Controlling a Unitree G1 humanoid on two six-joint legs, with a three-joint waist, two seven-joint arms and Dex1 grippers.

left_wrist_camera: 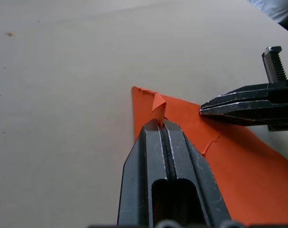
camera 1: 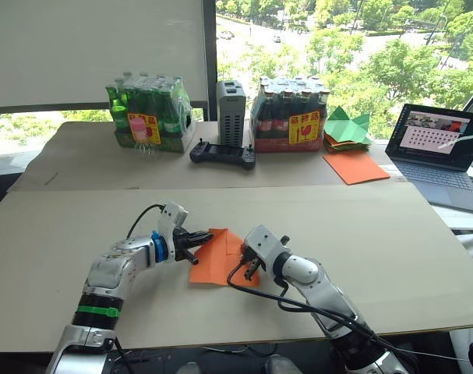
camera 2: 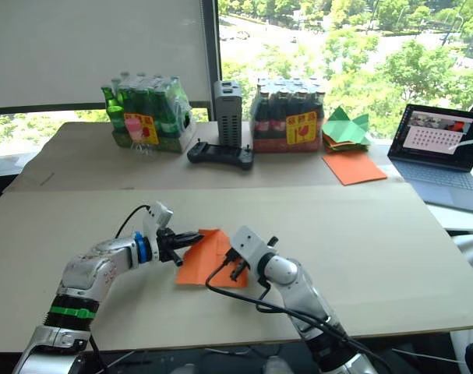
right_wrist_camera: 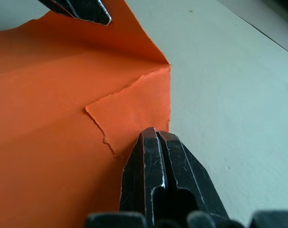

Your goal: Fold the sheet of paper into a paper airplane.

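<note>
Paper: the sheet of paper [camera 1: 217,257] lies on my table [camera 1: 376,249], lower centre of the frame.
Left claw [left_wrist_camera: 160,124]: clamped on a curled paper corner.
Right claw [right_wrist_camera: 156,135]: fingers together, tips pressing the paper's folded flap.

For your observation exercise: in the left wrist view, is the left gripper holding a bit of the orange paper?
Yes: the left gripper is shut on a small raised flap at the edge of the orange paper.
</note>
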